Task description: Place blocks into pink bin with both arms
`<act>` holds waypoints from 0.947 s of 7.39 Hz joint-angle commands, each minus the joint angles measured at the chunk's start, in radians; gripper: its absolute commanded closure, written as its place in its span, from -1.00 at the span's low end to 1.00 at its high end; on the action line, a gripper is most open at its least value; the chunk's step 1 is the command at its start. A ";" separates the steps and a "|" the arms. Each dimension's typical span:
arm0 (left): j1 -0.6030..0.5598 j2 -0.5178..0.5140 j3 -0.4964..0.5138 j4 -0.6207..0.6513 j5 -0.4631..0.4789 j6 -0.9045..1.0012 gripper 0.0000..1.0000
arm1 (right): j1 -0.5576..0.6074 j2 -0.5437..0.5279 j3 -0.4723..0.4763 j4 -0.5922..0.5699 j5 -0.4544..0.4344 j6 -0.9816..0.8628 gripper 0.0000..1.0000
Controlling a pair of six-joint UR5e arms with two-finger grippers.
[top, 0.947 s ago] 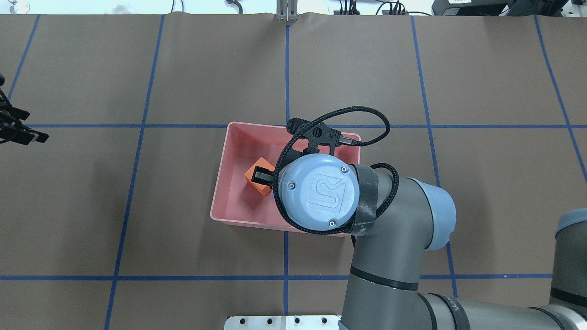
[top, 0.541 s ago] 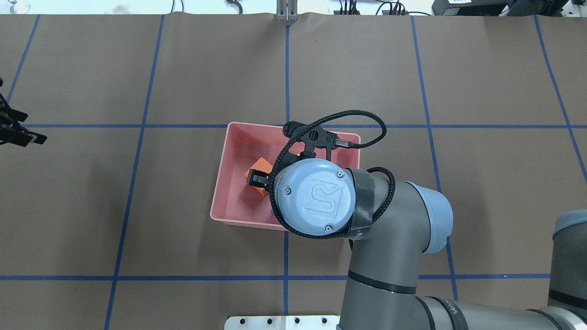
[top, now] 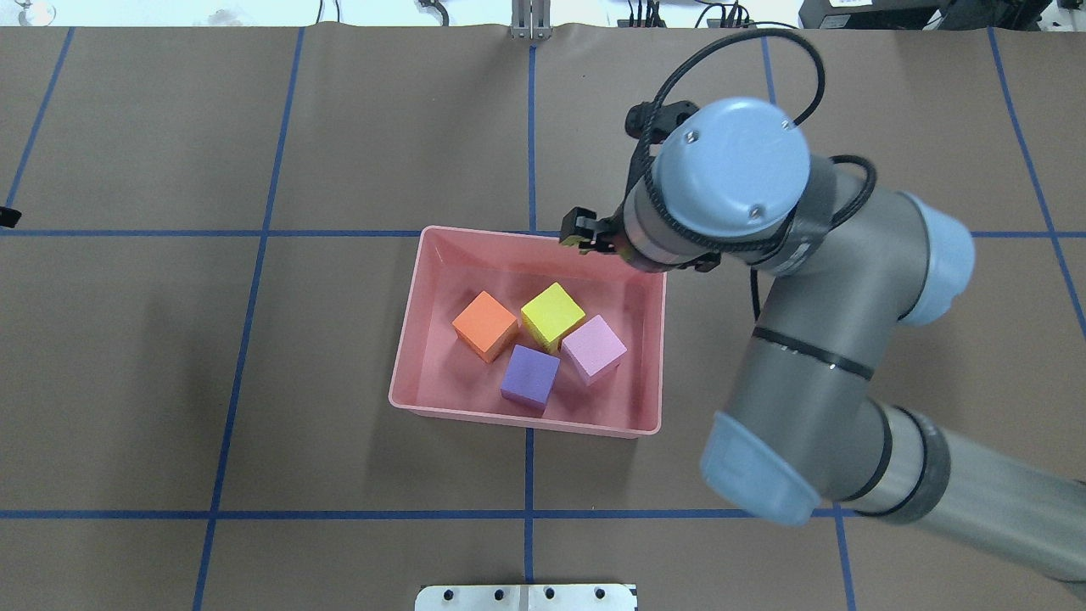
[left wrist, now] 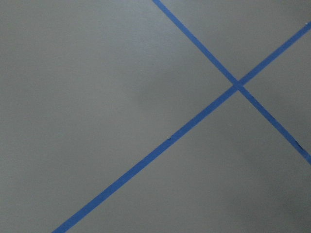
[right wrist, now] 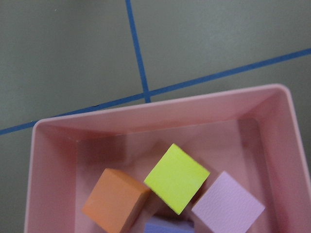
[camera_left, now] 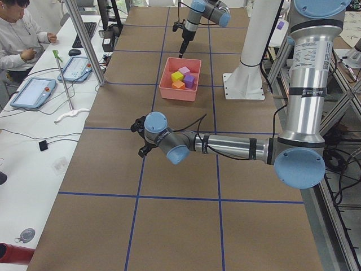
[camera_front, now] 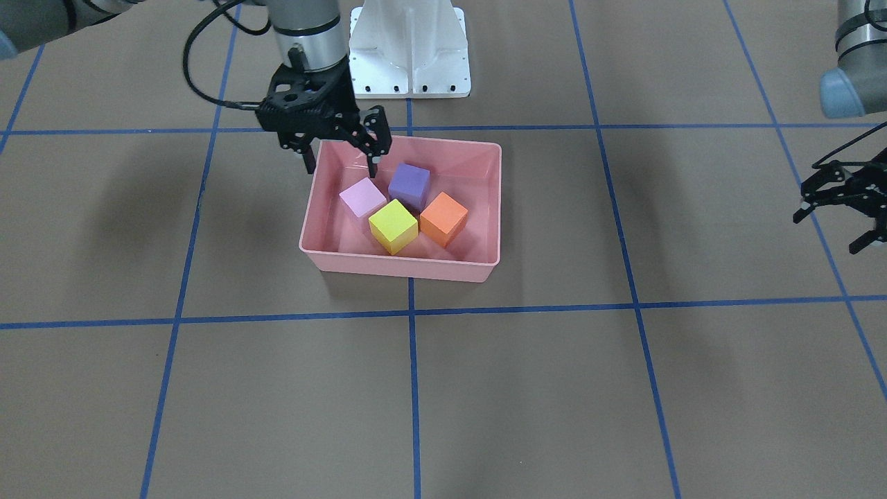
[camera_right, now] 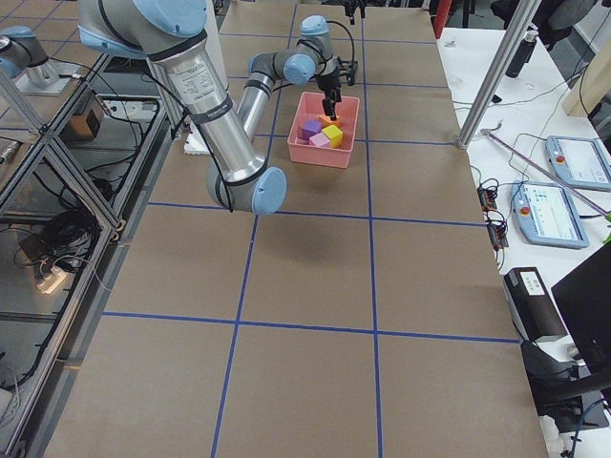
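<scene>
The pink bin [camera_front: 398,267] [top: 424,271] stands mid-table. The orange [top: 484,326], yellow [top: 552,315], light pink [top: 594,349] and purple [top: 529,378] blocks lie inside it, close together. They also show in the front view: orange [camera_front: 443,219], yellow [camera_front: 393,226], light pink [camera_front: 362,197], purple [camera_front: 409,184]. My right gripper [camera_front: 341,161] is open and empty, raised over the bin's right part. The right wrist view looks down on the bin [right wrist: 155,114]. My left gripper [camera_front: 828,232] is open and empty, far to the left of the bin.
The white base column [camera_front: 409,48] stands behind the bin on the robot's side. Blue tape lines [left wrist: 235,87] grid the brown table. An operator [camera_left: 22,34] sits at a side desk beyond the table's far edge.
My right arm has risen a little from above the bin, beside the orange block, and swung toward the bin's far right, uncovering the blocks. My left gripper has slid further left.
</scene>
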 commanded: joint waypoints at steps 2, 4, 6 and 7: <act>-0.136 -0.007 -0.026 0.347 0.001 0.327 -1.00 | 0.335 -0.203 -0.015 0.004 0.247 -0.489 -0.99; -0.241 -0.017 -0.027 0.640 0.030 0.477 -1.00 | 0.484 -0.288 -0.070 0.003 0.333 -0.754 -0.99; -0.264 -0.014 0.000 0.683 0.101 0.473 -1.00 | 0.611 -0.348 -0.139 0.003 0.398 -0.986 -0.99; -0.267 -0.007 0.000 0.693 0.099 0.468 -1.00 | 0.676 -0.397 -0.156 0.003 0.425 -1.049 -0.99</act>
